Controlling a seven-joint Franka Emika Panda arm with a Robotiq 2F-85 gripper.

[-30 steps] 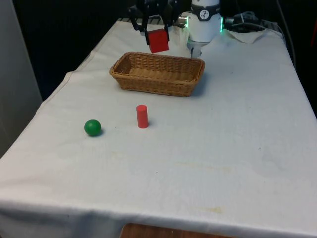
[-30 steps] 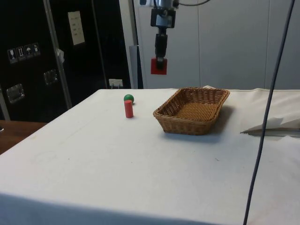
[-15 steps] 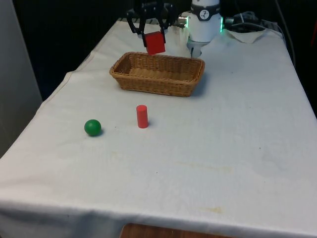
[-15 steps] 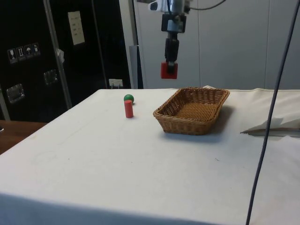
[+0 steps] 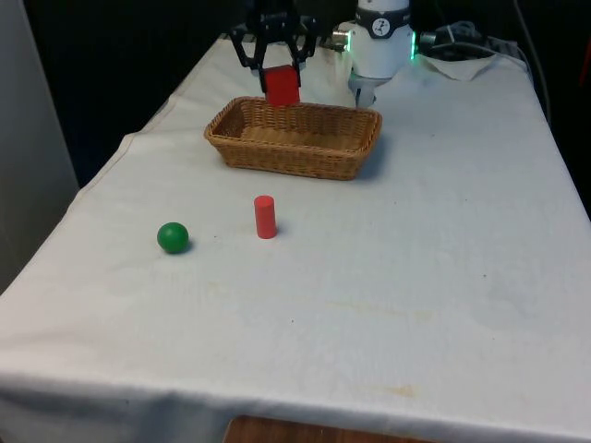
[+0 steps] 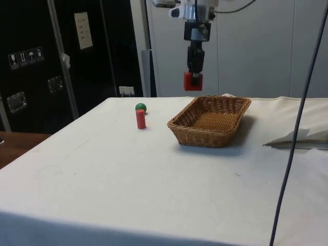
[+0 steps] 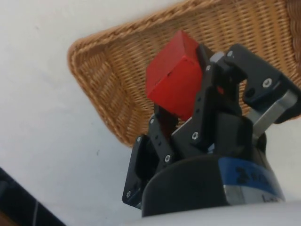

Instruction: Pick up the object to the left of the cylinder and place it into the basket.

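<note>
Wicker is forming the basket (image 5: 294, 137), which is lying on the table (image 5: 443, 258) with its mouth upward, seemingly waiting for the drop. Above its near side the gripper (image 5: 273, 66) is hanging, its fingers pinching the red block (image 5: 281, 85) clear of the weave. Well apart toward the near edge, the red cylinder (image 5: 265, 217) is standing upright, with the green ball (image 5: 173, 237) lying on the front view's left of it.

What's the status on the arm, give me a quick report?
Gripper shut on red cube, high over the basket's near side. Green ball sits left of red cylinder, untouched. Nothing in the way.
</note>
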